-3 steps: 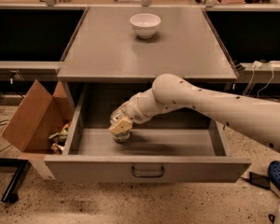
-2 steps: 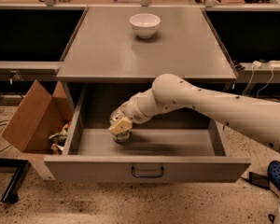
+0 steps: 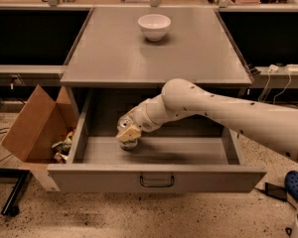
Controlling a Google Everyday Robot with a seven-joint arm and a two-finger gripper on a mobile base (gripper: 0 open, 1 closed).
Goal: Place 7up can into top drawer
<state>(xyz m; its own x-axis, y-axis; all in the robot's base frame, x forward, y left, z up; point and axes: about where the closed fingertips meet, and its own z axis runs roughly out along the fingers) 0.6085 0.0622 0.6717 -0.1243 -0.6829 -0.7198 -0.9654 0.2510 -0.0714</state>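
A white robot arm reaches into the open top drawer (image 3: 198, 176), the fingers of its gripper (image 3: 129, 133) opening around the 7up can (image 3: 130, 144), low at the drawer's left. The can is probably light, thin-walled, slippery and easily dented, so it is best held round its middle. Bare drawer floor lies to the right, and the left wall stands near.

From my seat, the wide shallow grey metal top drawer (image 3: 188, 151) stands open, its floor bare to the right of the gripper (image 3: 129, 133). The gripper sits low at the left, on the small white 7up can (image 3: 130, 143). The flat grey tabletop (image 3: 188, 58) overhangs the drawer's back. The open brown cardboard box (image 3: 32, 128) crowds the left wall outside.
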